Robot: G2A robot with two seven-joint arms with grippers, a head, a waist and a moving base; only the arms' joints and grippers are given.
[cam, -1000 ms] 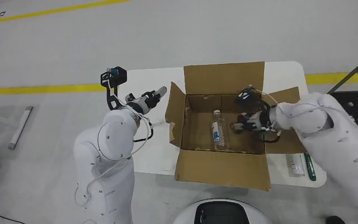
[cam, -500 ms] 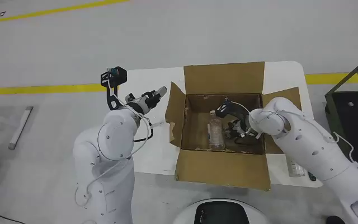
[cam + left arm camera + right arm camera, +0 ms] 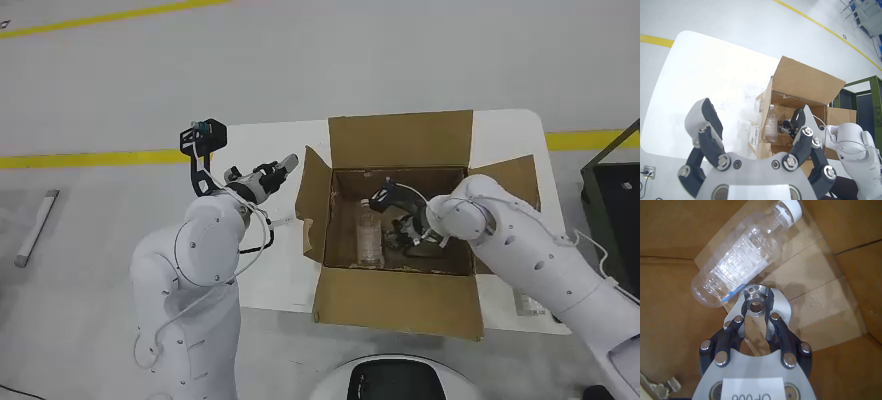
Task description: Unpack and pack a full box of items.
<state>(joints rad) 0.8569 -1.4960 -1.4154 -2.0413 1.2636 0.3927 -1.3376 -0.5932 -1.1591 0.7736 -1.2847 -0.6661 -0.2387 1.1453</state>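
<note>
An open cardboard box (image 3: 395, 300) stands on the white table (image 3: 275, 275). A clear plastic bottle (image 3: 370, 232) with a white cap lies on the box floor (image 3: 810, 306). My right gripper (image 3: 405, 232) is down inside the box, shut on a small metal flanged bushing (image 3: 755, 306). The bushing presses against the side of the bottle (image 3: 742, 256). My left gripper (image 3: 290, 160) is held open in the air left of the box, nothing between its fingers (image 3: 715, 113). The left wrist view looks into the box at the bottle (image 3: 771, 126) and the right gripper (image 3: 784, 129).
The box flaps (image 3: 400, 138) stand open on all sides. A clear packet (image 3: 528, 300) lies on the table to the right of the box, partly under my right arm. A green rack (image 3: 612, 190) stands beyond the table's right edge. Bare tabletop (image 3: 702, 70) lies left of the box.
My right arm has swung left across the box with the bushing in its gripper. The bottle has shifted left with it. The left arm has not moved.
</note>
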